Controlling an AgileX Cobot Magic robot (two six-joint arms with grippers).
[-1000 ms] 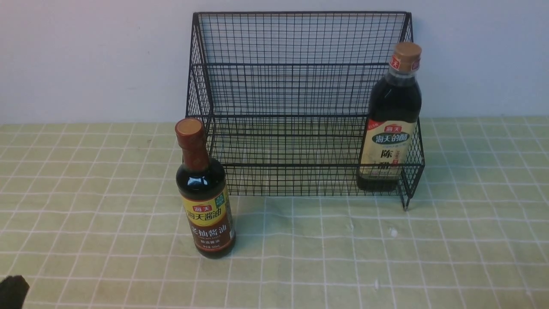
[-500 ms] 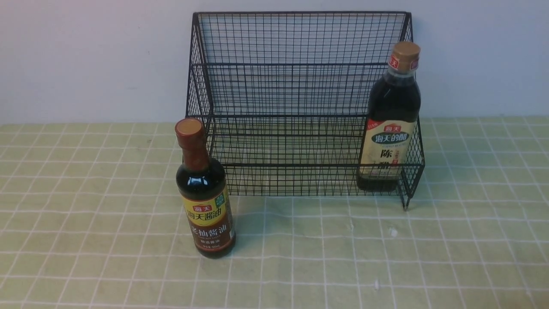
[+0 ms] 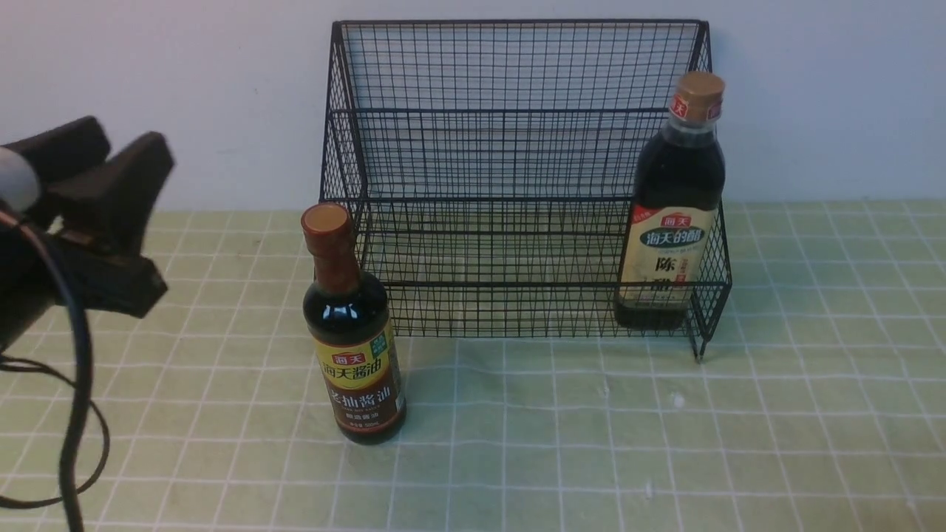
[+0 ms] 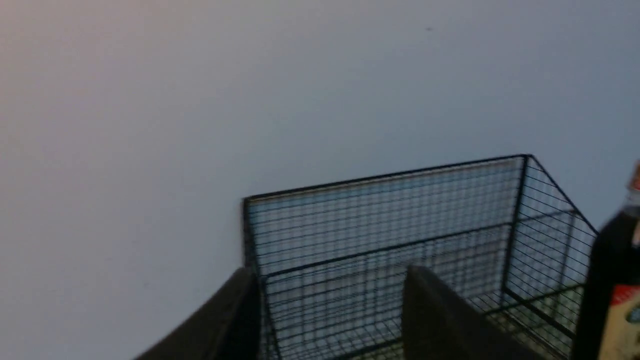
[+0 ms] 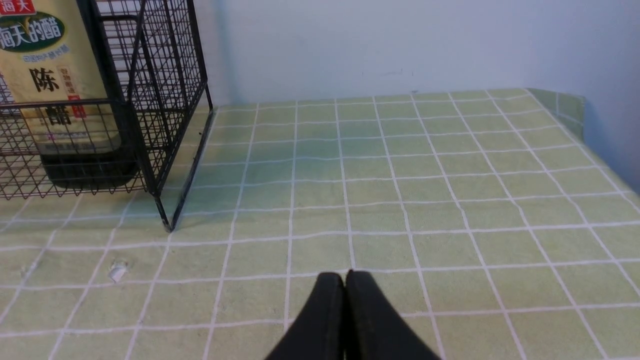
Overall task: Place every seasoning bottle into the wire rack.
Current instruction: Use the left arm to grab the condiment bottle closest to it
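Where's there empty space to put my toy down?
The cloth is bare to the right of the wire rack, and in front of it, right of the slim bottle. The rack's middle is free too. It's crowded at the rack's right end, where the tan-capped bottle stands.

A plain pale blue-grey wall (image 3: pixel 828 103) is rising at twelve o'clock. From three to nine o'clock, a light green cloth with white grid lines (image 3: pixel 517 421) is spreading, and small whitish spots (image 3: pixel 678 400) are showing toward four o'clock.
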